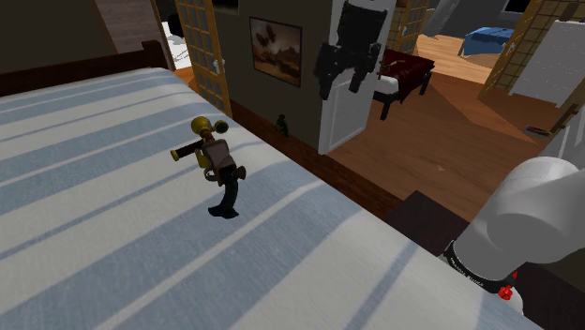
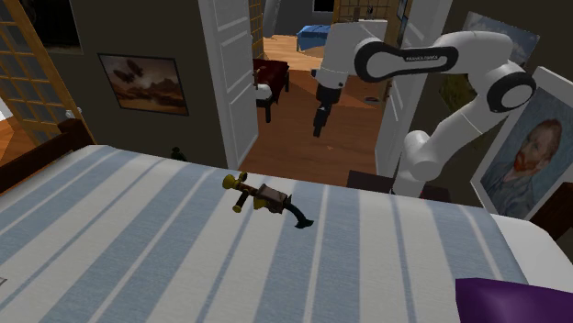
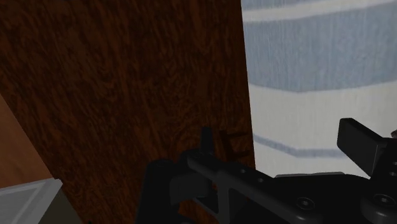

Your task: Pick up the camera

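Off the bed's (image 1: 112,253) floor-side edge, over the wood floor (image 2: 303,151): gripper (image 2: 319,128) hangs high, pointing down. Fingers stand apart, nothing between them, nothing held.

Camera (image 1: 214,164) lies flat on the blue-and-white striped bedcover. It is close to that same edge, roughly midway along the visible part, and well apart from the gripper. Odd-looking unit: gold knobs at one end, brown body in the middle, black curved grip at the other end.

Wrist view: dark wood floor next to the striped cover's edge.

Writing: white lettering on the dark band of the arm's (image 2: 432,60) upper link, and more on the dark band near its base in the shoulder view. Can't read either. Small red part (image 1: 507,292) sits just beside that lower band.

Surroundings:
- Landscape picture (image 2: 142,83) on the dark wall.
- Portrait (image 2: 533,151) of a bearded man behind the arm.
- Purple cushion (image 2: 514,301) at the bed's corner nearest the second exterior camera.
- White door (image 2: 225,83) stands open past the bed.
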